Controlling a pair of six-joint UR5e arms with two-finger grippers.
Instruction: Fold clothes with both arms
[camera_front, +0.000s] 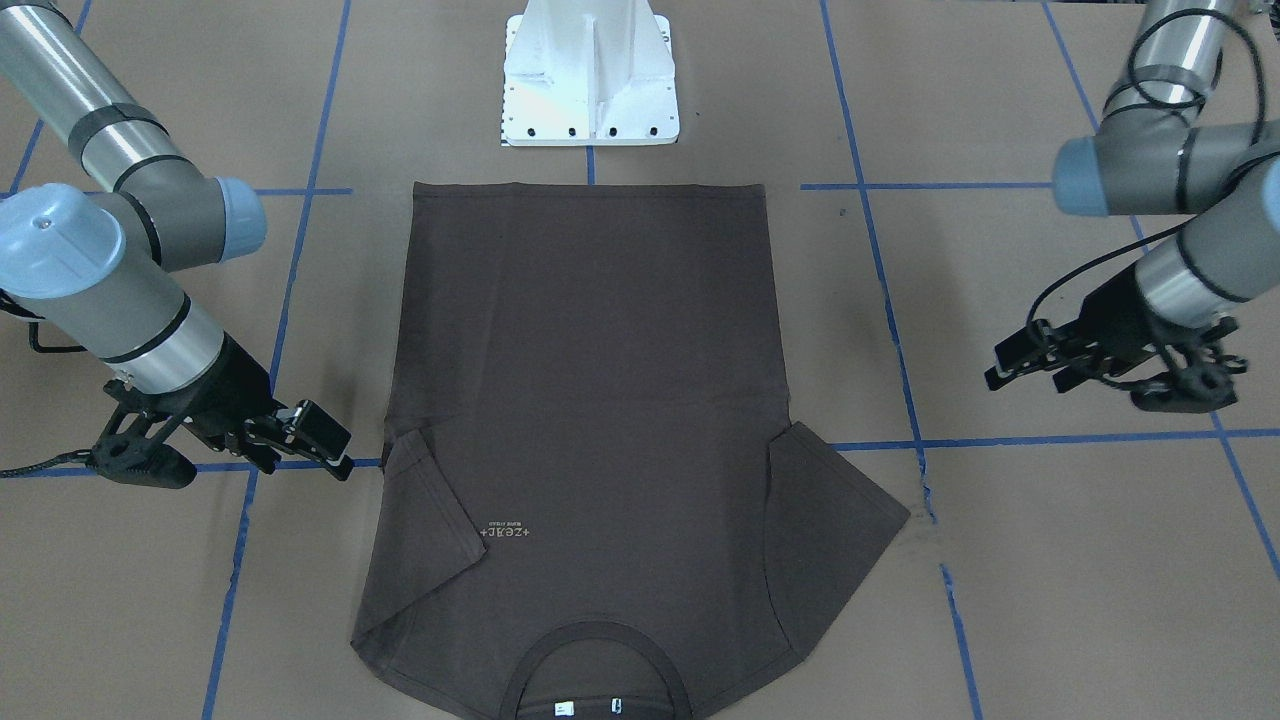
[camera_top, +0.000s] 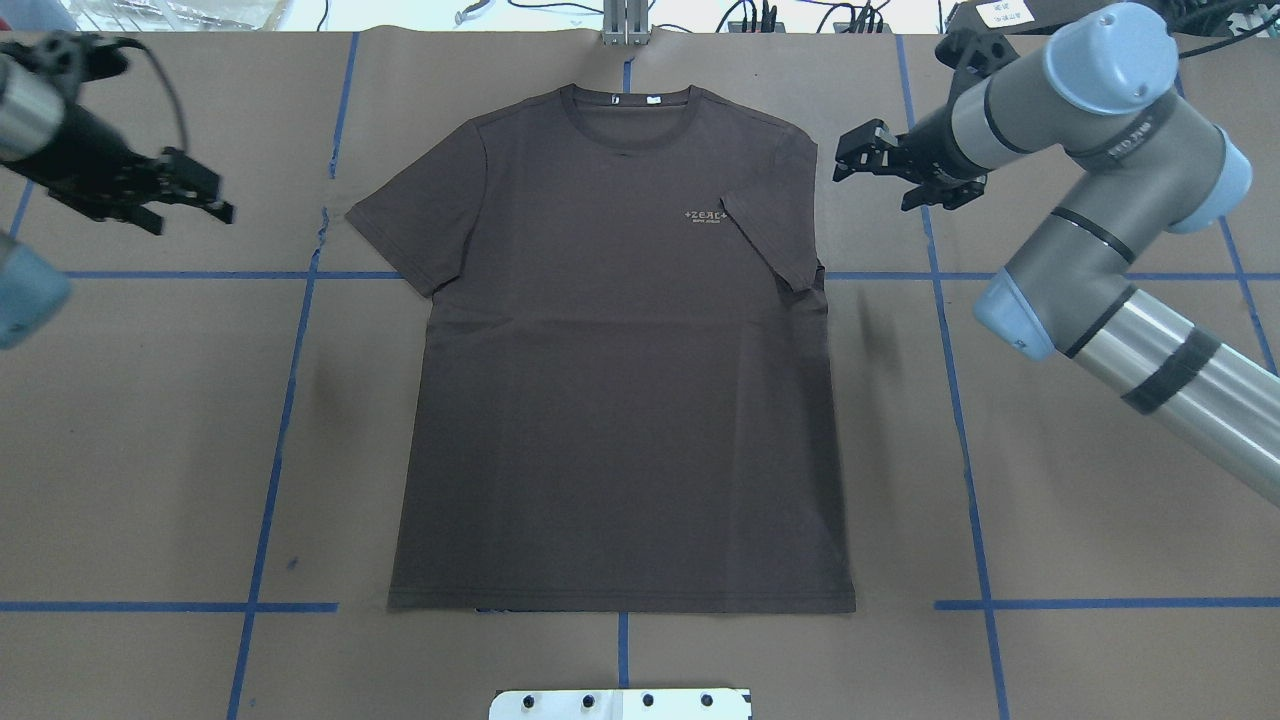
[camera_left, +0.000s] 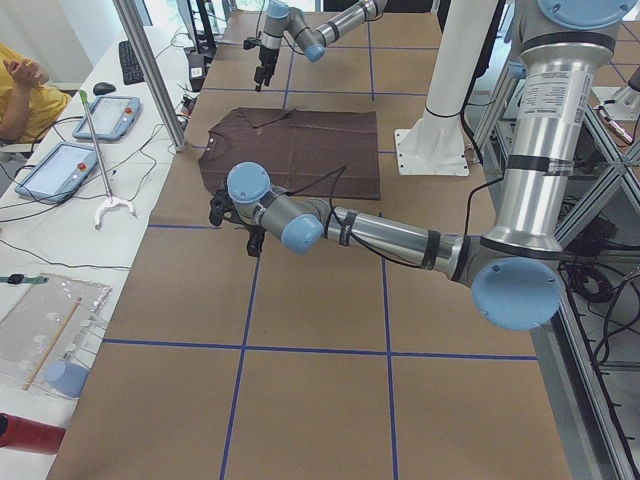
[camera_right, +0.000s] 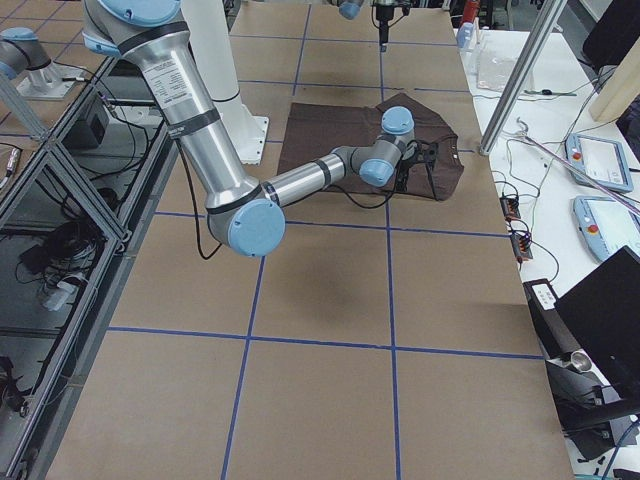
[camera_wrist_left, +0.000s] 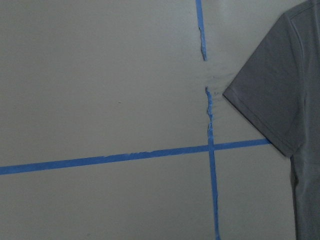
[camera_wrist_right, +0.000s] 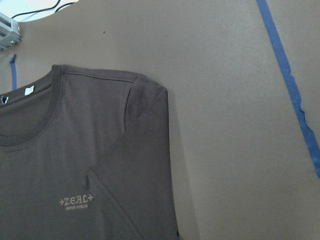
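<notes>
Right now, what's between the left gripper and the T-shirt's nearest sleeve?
Just bare table paper and a blue tape line lie between left gripper and T-shirt sleeve, per the overhead view.

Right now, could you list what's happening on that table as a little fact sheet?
Garment: dark brown short-sleeved T-shirt, flat, logo side up
Sleeve on robot's right: folded inward over the chest
Sleeve on robot's left: spread out flat
Left end effector: open, empty, clear of the shirt
Right end effector: open, empty, clear of the shirt
Surface: brown table marked with blue tape lines
</notes>
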